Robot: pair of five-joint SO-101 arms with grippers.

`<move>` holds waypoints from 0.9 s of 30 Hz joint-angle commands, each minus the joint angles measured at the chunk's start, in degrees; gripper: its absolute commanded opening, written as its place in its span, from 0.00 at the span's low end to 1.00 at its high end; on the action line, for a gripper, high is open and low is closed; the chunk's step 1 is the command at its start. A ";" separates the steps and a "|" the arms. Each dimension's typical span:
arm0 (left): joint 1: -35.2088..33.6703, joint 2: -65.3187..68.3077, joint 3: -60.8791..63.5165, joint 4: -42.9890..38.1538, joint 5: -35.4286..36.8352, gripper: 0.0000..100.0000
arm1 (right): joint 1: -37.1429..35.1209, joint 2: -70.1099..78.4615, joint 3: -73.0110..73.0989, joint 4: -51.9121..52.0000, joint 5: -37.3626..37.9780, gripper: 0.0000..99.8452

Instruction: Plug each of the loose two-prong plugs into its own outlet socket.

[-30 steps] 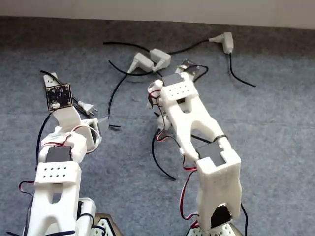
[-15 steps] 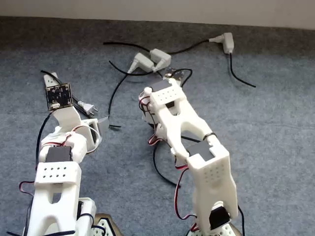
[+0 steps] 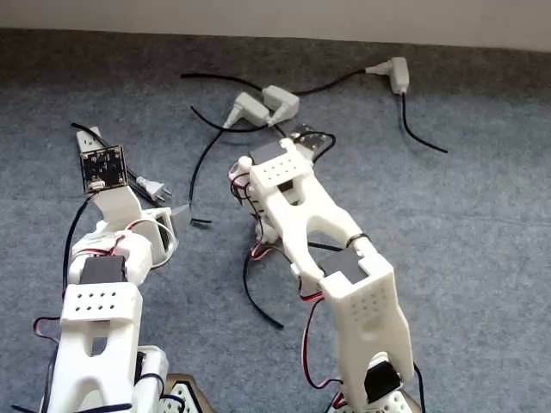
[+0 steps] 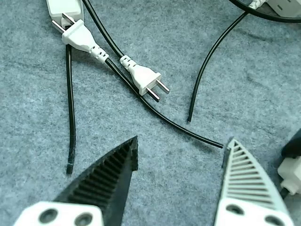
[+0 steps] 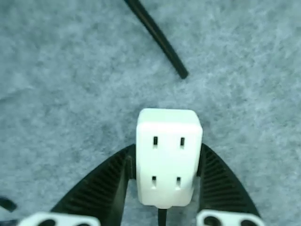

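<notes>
My right gripper (image 5: 167, 149) is shut on a white outlet socket (image 5: 168, 157), its slots facing the camera and its black cable trailing back under the wrist. In the high view the right arm (image 3: 288, 185) stands mid-table, just short of two white sockets (image 3: 263, 105). My left gripper (image 4: 182, 142) hangs open above the carpet with nothing between its fingers. Just beyond it lies a loose white two-prong plug (image 4: 142, 80), also visible from above (image 3: 153, 185). A second white plug (image 4: 77, 37) lies farther off, its prongs beside a white block (image 4: 61, 7).
Black cables (image 4: 155, 113) cross the grey carpet around the left gripper, one with a cut end (image 4: 189, 118). Another cable end (image 5: 181, 73) lies ahead of the held socket. A further white socket (image 3: 396, 73) rests at the far right, near the wall.
The right arm has swung left and drawn back toward its base with the socket, dragging its black cable across the carpet. The left arm has kept still.
</notes>
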 commanded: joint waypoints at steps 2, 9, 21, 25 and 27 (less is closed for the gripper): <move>1.19 -0.66 -0.22 -1.05 0.26 0.29 | -3.21 -2.51 -4.09 -7.52 -7.74 0.17; 1.19 -0.66 -0.22 -1.14 0.26 0.29 | -3.21 -2.51 -3.74 -9.19 -9.67 0.21; 1.10 -0.66 -0.22 -1.14 0.26 0.29 | -0.31 -4.26 -7.69 4.35 -6.42 0.39; 1.10 -0.66 -0.22 -1.85 0.26 0.29 | 5.58 -7.52 -14.11 12.18 1.41 0.39; 1.10 -1.01 0.84 -3.08 0.26 0.29 | 8.75 -9.63 -18.68 14.37 4.22 0.39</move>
